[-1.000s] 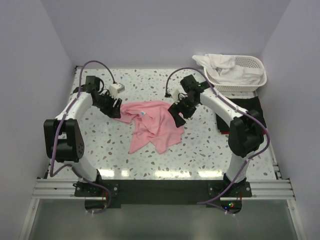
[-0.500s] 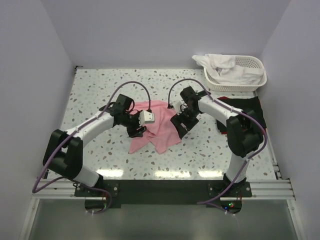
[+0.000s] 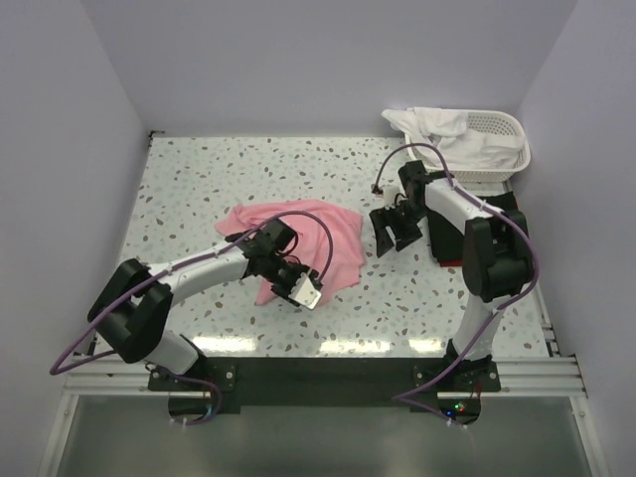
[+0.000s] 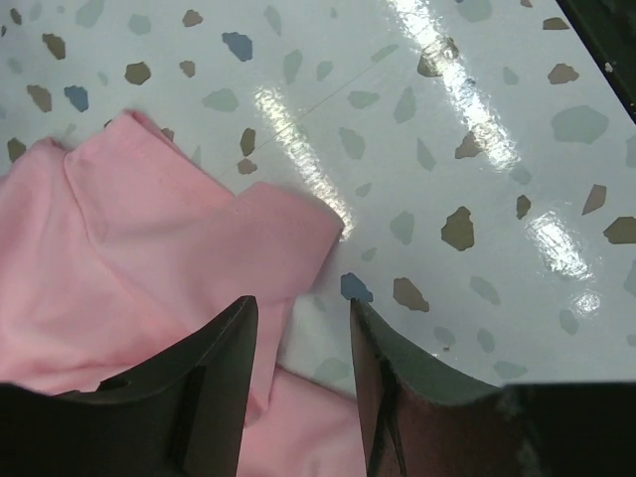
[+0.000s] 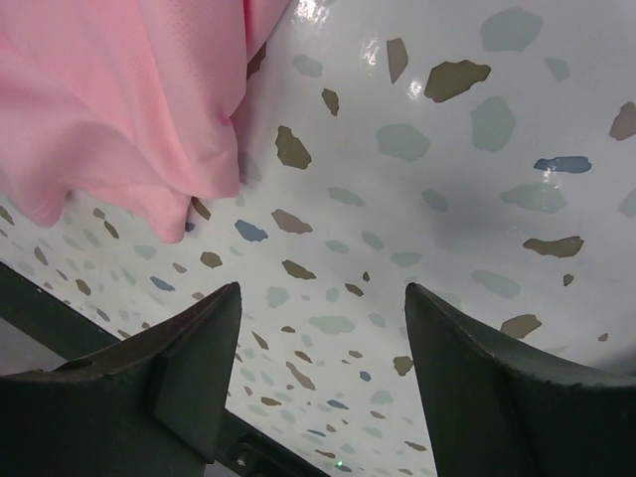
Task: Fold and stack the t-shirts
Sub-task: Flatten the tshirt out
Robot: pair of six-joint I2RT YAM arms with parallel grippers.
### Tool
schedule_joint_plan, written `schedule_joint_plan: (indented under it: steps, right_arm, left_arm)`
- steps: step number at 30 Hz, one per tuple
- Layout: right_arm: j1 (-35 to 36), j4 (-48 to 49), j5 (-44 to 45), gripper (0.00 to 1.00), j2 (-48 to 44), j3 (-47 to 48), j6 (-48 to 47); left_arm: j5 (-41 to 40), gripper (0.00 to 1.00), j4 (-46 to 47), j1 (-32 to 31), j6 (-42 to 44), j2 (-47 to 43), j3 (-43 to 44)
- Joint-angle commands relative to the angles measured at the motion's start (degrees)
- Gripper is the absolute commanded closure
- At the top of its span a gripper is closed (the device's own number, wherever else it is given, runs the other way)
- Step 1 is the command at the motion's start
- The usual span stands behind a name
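A light pink t-shirt [image 3: 308, 234] lies crumpled in the middle of the table. My left gripper [image 3: 294, 283] is low over its near edge, jaws open but narrow. In the left wrist view the fingers [image 4: 214, 383] straddle a corner of the pink t-shirt [image 4: 149, 248], with cloth and bare table in the gap. My right gripper [image 3: 390, 233] stands open over bare table, just right of the shirt. The right wrist view has the pink t-shirt [image 5: 119, 99] hanging at the upper left, away from the fingers [image 5: 189, 368]. White t-shirts [image 3: 447, 134] fill the basket. A black t-shirt [image 3: 494, 211] lies at the right, with a red one [image 3: 452, 262] showing under it.
The white lattice basket [image 3: 502, 149] stands at the far right corner. The black and red pile sits against the right edge, beside the right arm. Purple cables loop above both arms. Walls close in the table on three sides.
My left arm swung from the shirt's far-left side round to its near edge, and its jaws narrowed. My right gripper drew back to the right, off the shirt. The shirt changed shape.
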Motion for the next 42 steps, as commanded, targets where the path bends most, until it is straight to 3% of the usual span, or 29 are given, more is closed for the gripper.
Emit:
schedule_joint_plan:
  steps: [1,17,23,25,27,28,33,37,39,42]
  right_arm:
    - [0.7,-0.9,-0.4,0.30,-2.2,0.6,0.7]
    - [-0.8,-0.6,1.8,0.30,-6.4,-3.7,0.0]
    - [-1.4,-1.4,2.8,0.30,-7.6,-4.0,-1.4]
    - [-1.6,-1.3,2.8,0.29,-7.9,-4.2,-1.5]
    - [-1.6,-1.4,2.8,0.29,-8.1,-4.1,-1.6]
    - [-1.7,-1.5,2.6,0.29,-7.9,-4.0,-1.9]
    - [-1.9,-1.6,2.0,0.28,-8.0,-2.1,-1.9]
    - [-2.2,0.5,0.5,0.27,-9.0,-1.2,-1.1]
    - [-2.3,2.0,-1.0,0.26,-9.5,-1.2,-0.3]
    - [-2.3,3.8,-3.1,0.25,-9.2,-0.9,1.1]
  left_arm:
    - [3.6,0.53,-4.1,-1.2,10.4,1.5,0.9]
    - [1.4,0.54,4.3,-3.7,7.0,10.8,2.8]
    - [0.7,0.71,5.9,-3.7,4.3,14.6,4.7]
    - [0.9,0.86,6.1,-3.7,2.2,16.2,7.2]
    - [1.2,0.98,6.2,-3.7,-1.4,16.7,8.9]
    - [1.4,1.00,6.6,-3.6,-4.6,16.7,10.6]
    - [3.2,1.00,7.3,-1.2,-17.9,14.1,21.3]
    - [4.8,1.00,11.4,4.6,-39.8,14.5,37.8]
    - [1.6,1.00,14.8,9.5,-49.1,15.7,44.8]
    - [-6.5,1.00,20.3,16.4,-56.4,16.5,50.4]
